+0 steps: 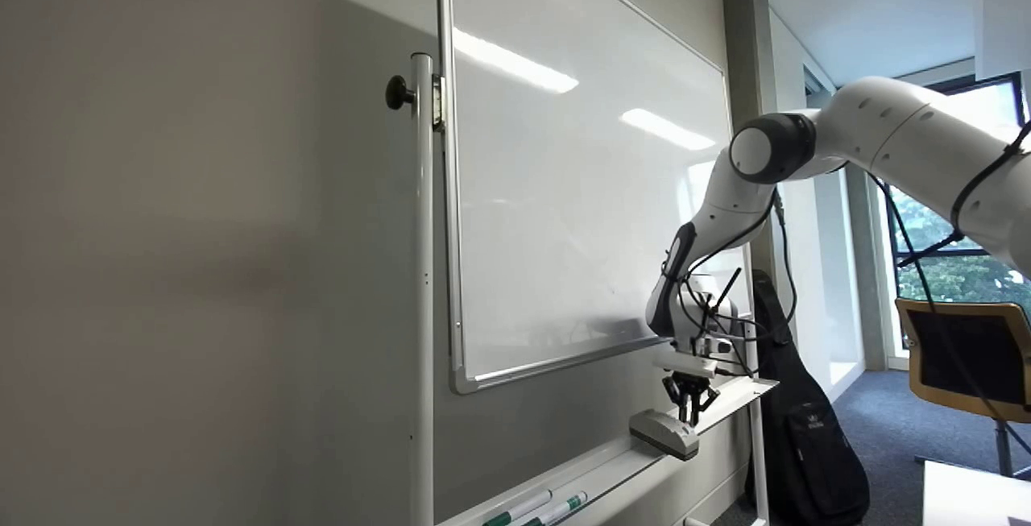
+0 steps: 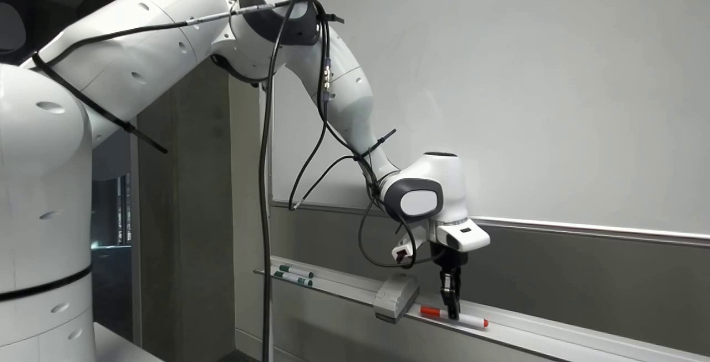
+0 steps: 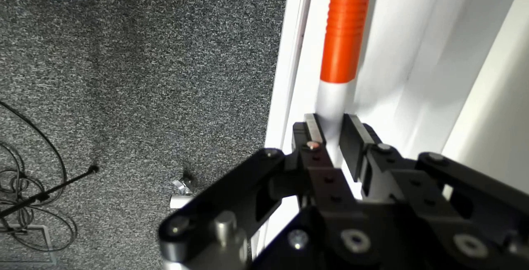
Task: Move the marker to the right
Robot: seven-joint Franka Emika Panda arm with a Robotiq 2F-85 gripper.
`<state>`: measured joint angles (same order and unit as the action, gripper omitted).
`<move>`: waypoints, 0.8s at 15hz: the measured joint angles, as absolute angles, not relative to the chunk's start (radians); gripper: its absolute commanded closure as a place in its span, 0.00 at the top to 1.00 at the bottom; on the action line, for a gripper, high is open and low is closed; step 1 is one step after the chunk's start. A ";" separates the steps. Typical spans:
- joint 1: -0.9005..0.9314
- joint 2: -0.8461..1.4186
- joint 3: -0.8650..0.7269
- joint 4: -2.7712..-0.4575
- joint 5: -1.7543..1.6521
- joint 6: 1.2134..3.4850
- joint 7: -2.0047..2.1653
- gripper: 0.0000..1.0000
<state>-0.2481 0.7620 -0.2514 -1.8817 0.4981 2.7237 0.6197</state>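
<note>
A white marker with an orange-red end (image 2: 471,320) lies along the whiteboard tray (image 2: 532,340) in an exterior view. It also shows in the wrist view (image 3: 344,38), with its ribbed orange end beyond the fingertips. My gripper (image 2: 453,314) points down at the marker's middle. In the wrist view the two finger pads (image 3: 332,131) sit on either side of the white barrel, which fills the gap, so the gripper looks shut on it. The gripper also shows in an exterior view (image 1: 688,420), where the marker is hidden behind the eraser and fingers.
A grey eraser (image 2: 396,297) stands on the tray close beside the marker's orange end; it also shows in an exterior view (image 1: 664,433). Green markers (image 2: 294,278) lie farther along the tray. The whiteboard (image 2: 554,101) rises behind. A dark carpet (image 3: 165,75) lies below the tray edge.
</note>
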 measured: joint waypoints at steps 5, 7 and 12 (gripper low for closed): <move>-0.248 0.774 -0.247 -1.882 0.498 2.724 0.620 0.88; -0.249 0.775 -0.245 -1.882 0.498 2.724 0.620 1.00; -0.257 0.762 -0.221 -1.882 0.494 2.655 0.586 1.00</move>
